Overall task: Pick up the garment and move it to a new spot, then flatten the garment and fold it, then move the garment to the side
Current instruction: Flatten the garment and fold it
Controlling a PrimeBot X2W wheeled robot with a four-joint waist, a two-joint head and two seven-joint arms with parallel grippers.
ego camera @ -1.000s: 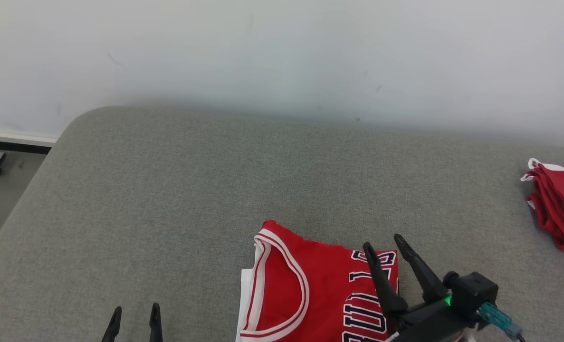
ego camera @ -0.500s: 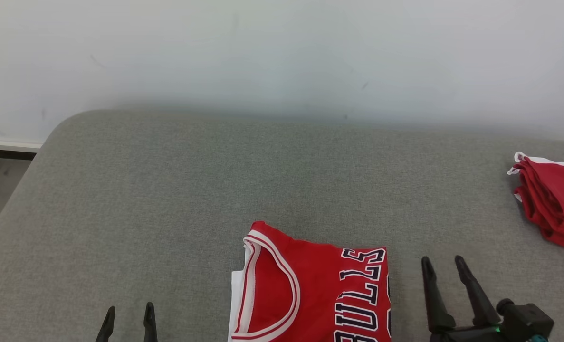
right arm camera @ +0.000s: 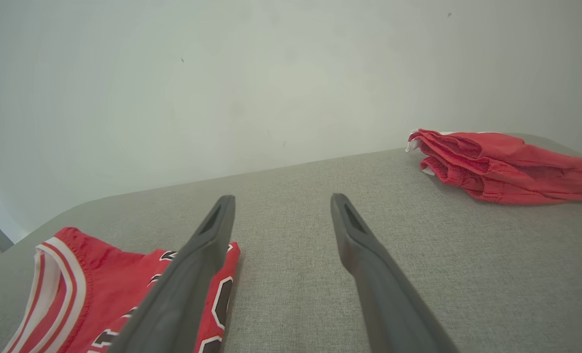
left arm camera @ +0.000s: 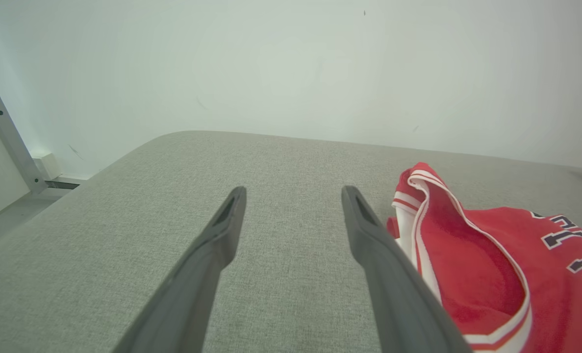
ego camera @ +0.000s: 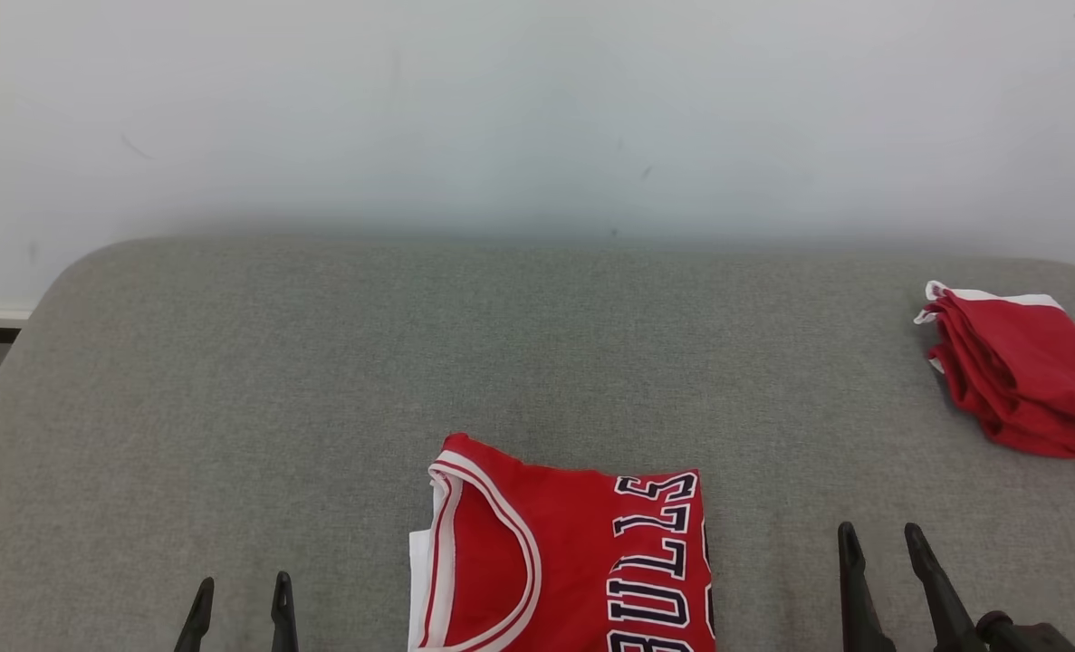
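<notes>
Right hand (ego camera: 879, 534) withdrawn off folded red white-trimmed jersey (ego camera: 573, 543), now beside it, left hand (ego camera: 243, 581) apart, both spread wide, empty

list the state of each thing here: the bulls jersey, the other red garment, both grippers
bulls jersey: folded, lying flat on the grey cushion, not held
red garment: loosely folded, lying at the cushion's far right, untouched
left gripper: open, empty, left of the jersey, apart from it
right gripper: open, empty, right of the jersey, apart from it
</notes>
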